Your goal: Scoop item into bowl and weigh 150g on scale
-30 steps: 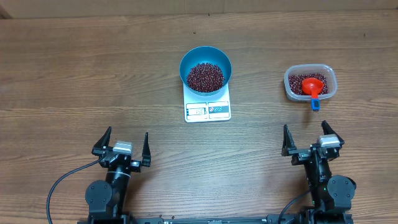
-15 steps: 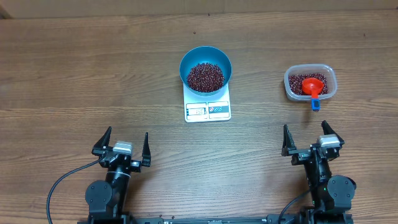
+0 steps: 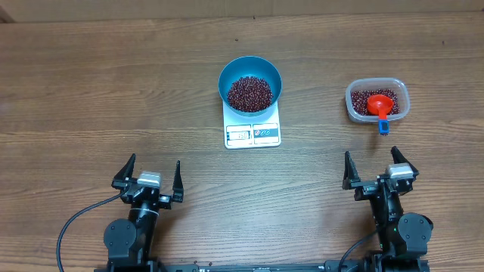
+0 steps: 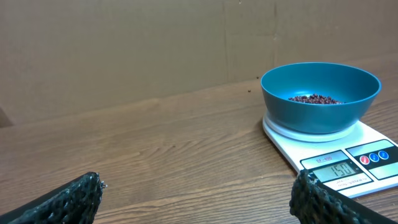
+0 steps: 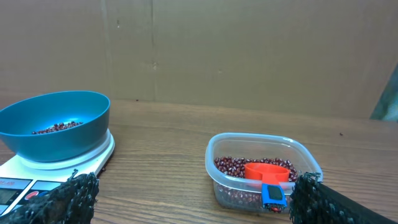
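Practically nothing has changed in the last second. From above, the picture matches the two before it. The blue bowl [image 3: 227, 85] stands on the white scale [image 3: 252, 134] in the far middle of the table [image 3: 91, 91], with a heap of beans [image 3: 249, 92] inside it. Far to the right is the clear tub [image 3: 350, 102], which holds more beans, and the red scoop [image 3: 380, 103] lies in it. The left gripper [image 3: 156, 160] and the right gripper [image 3: 370, 155] both sit at the near edge, well apart from these things. Each has its jaws spread wide and holds nothing.

From the left wrist, the two dark fingers [image 4: 68, 199] stand far apart at the bottom corners, with only bare wood between them. The bowl sits on the scale to the far right. The display [image 4: 339, 168] seems to read one hundred fifty, but the digits are small and I cannot be sure.

From the right wrist, the fingers are also wide and empty. The tub with the scoop is just ahead, and the bowl on the scale is to the left.

Since nothing moves and the scoop is put down, I judge that the weighing is most likely finished. If the display does show the target, no more beans are needed.
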